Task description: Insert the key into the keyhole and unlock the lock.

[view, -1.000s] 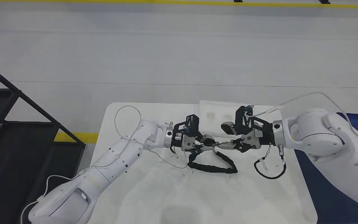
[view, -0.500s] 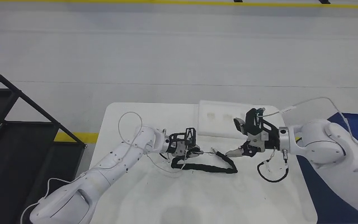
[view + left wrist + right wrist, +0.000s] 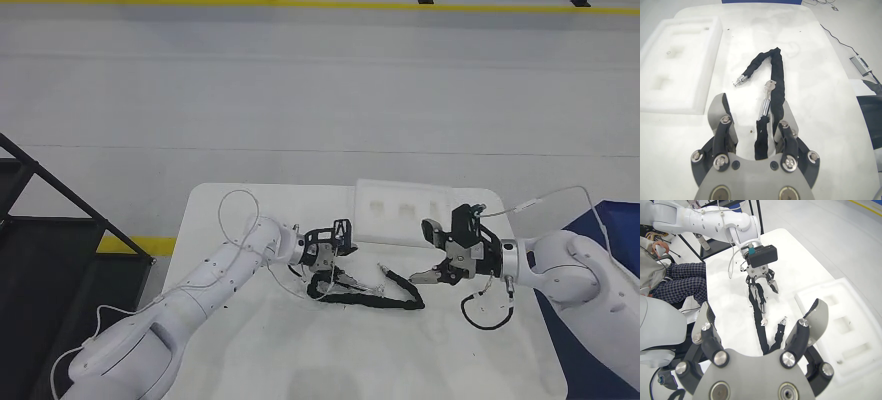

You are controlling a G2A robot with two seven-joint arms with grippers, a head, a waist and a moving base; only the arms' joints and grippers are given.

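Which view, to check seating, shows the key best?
Left wrist view: the key lies close, blade in the lock cylinder. Right wrist view shows it farther off; top view, too small to tell.

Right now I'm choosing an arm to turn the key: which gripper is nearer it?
Left. The key sits just past the left gripper's open fingers, in the barrel between them. The right gripper hovers farther off, over the chain's bend.
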